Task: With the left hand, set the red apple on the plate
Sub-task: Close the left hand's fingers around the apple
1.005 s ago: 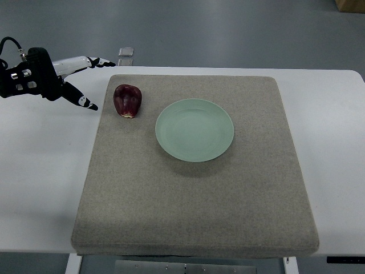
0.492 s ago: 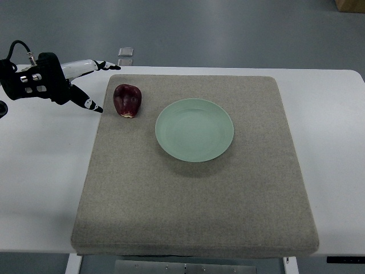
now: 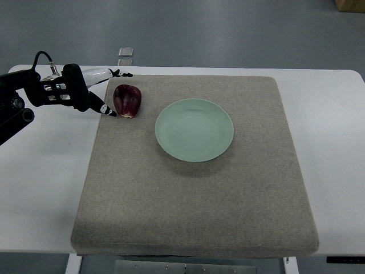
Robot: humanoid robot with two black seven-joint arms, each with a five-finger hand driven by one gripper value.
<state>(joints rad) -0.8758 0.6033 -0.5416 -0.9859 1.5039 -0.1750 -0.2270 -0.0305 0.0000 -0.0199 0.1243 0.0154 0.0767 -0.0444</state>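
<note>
From my console I see the left hand [image 3: 85,94] reaching in from the left edge of the picture, its dark forearm trailing a black cable over the white table [image 3: 40,171]. Its fingers are spread wide and hold nothing: the upper finger [image 3: 114,73] points past the far side of the red apple [image 3: 127,100], and the lower finger's tip [image 3: 108,112] sits just beside the apple's left flank, so close that I cannot tell whether it touches. The apple lies between those two fingers, resting on the grey mat [image 3: 194,200] near its far-left corner, dark red with a paler patch at its near end. The pale green plate [image 3: 194,129] sits to the apple's right on the same mat, near it but apart, and nothing lies in it. A small grey object [image 3: 126,52] rests on the floor beyond the table's far edge, behind the hand.
</note>
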